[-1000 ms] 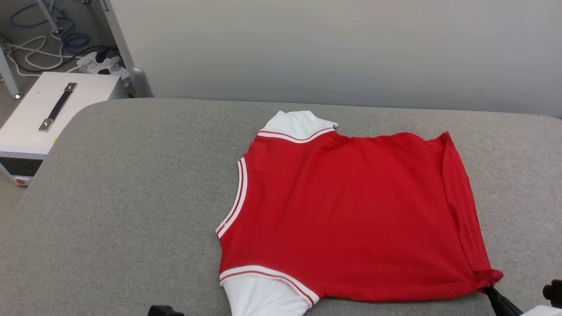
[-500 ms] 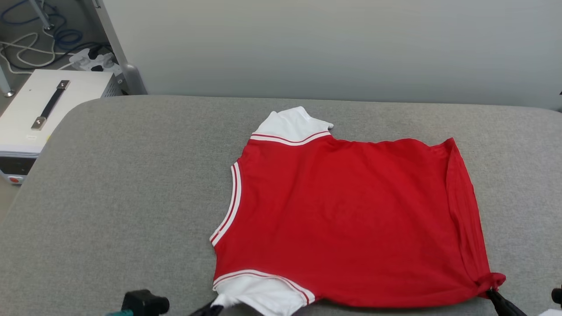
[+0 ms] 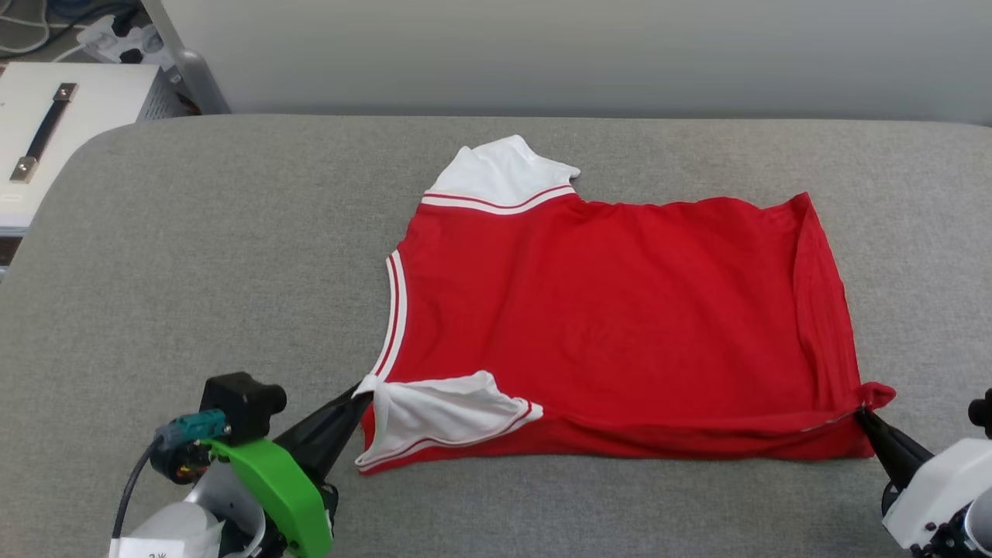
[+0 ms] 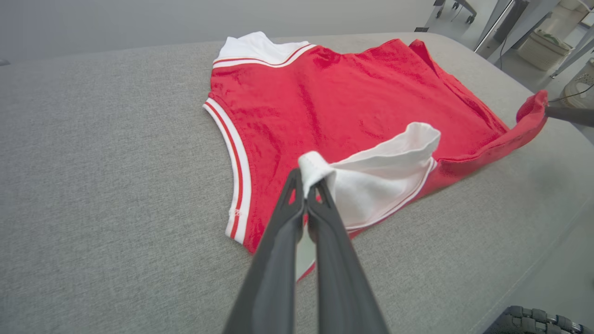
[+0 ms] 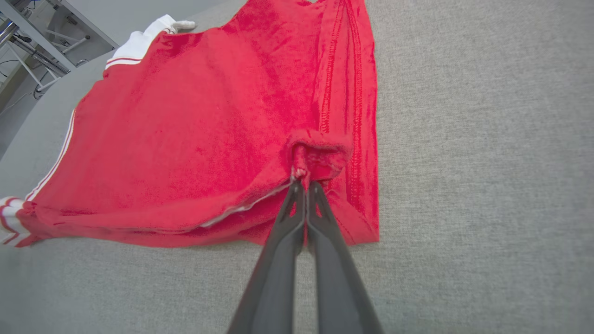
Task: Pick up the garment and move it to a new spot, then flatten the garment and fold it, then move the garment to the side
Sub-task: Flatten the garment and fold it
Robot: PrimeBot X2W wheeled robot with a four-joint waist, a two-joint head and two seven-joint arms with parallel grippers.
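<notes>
Grey padded table (image 3: 194,256) before a pale wall (image 3: 542,46): our shirt (image 3: 612,310) lies spread right of centre, plain red side up, collar to the left. We pinch its near white sleeve (image 3: 442,411) in our left gripper (image 3: 363,390), folded over the red body; our right gripper (image 3: 862,415) is clamped on the near right hem corner, raised just off the table.

No readable text shows on the garment (image 3: 620,310) or elsewhere.
</notes>
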